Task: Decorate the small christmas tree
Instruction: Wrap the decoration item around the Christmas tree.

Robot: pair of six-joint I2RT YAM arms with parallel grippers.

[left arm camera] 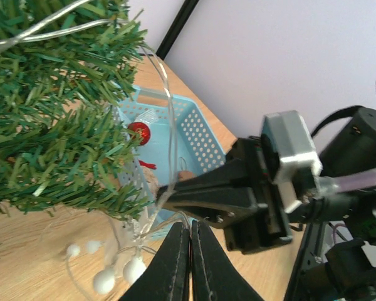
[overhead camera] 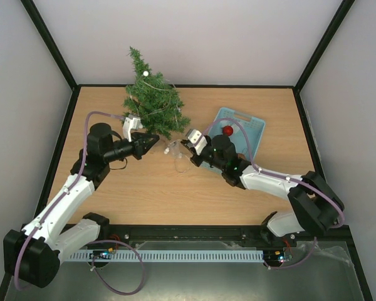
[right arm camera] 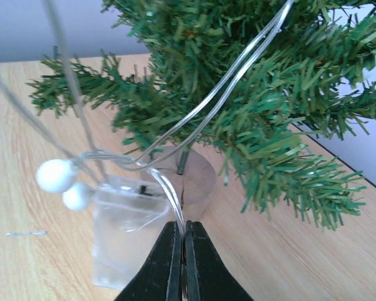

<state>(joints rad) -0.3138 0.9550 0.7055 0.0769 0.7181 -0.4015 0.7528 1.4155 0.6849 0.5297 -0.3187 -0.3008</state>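
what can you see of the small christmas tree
The small christmas tree is a miniature fir of dark green bristly plastic-looking needles, conical, standing upright on a clear round base at the far edge of the table, left of the blue basket. A clear light string with white beads drapes over its branches.

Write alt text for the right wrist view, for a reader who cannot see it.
The right gripper is shut on the clear wire of a light string, just in front of the small christmas tree on a wooden table. Two white bulbs and a clear plastic box are at the left.
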